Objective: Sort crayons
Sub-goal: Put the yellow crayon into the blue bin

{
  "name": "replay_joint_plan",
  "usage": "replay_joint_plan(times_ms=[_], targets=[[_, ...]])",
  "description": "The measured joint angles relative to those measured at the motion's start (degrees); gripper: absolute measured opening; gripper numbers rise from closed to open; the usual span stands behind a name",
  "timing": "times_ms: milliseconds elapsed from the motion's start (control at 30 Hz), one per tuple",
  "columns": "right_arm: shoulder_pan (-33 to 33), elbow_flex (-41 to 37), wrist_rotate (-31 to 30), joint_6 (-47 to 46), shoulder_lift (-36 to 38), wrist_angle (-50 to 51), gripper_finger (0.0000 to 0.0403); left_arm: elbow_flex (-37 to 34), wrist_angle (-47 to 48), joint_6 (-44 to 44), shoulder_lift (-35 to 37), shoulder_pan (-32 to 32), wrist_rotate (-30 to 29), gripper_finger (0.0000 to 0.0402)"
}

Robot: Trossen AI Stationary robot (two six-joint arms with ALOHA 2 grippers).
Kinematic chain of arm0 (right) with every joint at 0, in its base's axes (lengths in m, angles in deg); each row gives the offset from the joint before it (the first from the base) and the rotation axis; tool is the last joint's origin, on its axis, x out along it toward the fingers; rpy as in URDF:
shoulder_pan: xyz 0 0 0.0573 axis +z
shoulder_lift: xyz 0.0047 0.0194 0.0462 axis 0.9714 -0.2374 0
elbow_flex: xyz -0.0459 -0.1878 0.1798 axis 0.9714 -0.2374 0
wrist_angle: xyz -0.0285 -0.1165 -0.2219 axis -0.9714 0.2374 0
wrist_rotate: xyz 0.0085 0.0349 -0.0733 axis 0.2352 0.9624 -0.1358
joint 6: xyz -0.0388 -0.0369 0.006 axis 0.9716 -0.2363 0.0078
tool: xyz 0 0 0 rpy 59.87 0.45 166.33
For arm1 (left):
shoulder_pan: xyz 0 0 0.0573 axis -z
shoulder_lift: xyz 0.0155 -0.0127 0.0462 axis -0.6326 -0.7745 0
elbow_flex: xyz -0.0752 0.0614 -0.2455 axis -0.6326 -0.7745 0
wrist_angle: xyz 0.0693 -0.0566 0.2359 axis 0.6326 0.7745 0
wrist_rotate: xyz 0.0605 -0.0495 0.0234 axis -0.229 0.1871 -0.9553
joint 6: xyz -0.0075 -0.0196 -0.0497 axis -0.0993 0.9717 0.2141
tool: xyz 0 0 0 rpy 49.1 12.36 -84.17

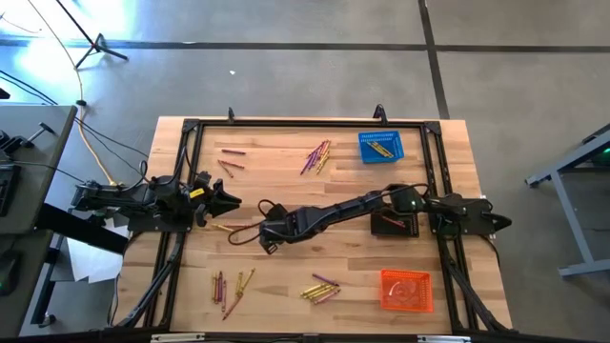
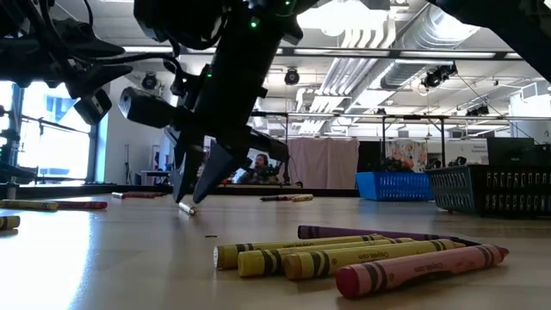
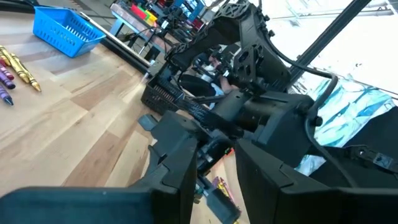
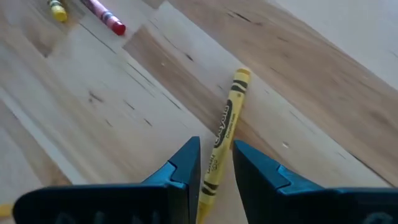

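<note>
Mostly unsorted, the crayons (image 1: 318, 153) lie in loose clusters across the table (image 1: 286, 267), several groups apart from one another, with red ones near the far left corner. A blue basket (image 1: 380, 146) holds a few yellow sticks and an orange basket (image 1: 406, 290) shows something pink inside; a black basket (image 1: 394, 225) sits under the right arm, contents hidden. At mid-table the right claw (image 4: 214, 163) stands narrow, its fingers either side of a yellow crayon (image 4: 222, 134) flat on the wood; whether they grip it cannot be told. The left claw (image 1: 225, 199) waits open at the left edge, empty. By this judgement most of the sorting remains. Exact counts and the colours inside the baskets are hard to make out.
</note>
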State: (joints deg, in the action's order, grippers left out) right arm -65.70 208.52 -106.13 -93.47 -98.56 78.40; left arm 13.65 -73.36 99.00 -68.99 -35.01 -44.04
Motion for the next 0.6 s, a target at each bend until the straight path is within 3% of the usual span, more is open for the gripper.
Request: replay_joint_plan(times_ms=[400,600], targets=[[0.0,0.2,-1.9,1.4,-1.7,1.9,0.0073,0.0,0.0,0.0,0.0,0.0,0.0,0.0099],[-0.2,0.1,-2.2,7.2,-1.5,1.2,0.0017,0.0,0.0,0.0,0.0,0.0,0.0,0.0099]])
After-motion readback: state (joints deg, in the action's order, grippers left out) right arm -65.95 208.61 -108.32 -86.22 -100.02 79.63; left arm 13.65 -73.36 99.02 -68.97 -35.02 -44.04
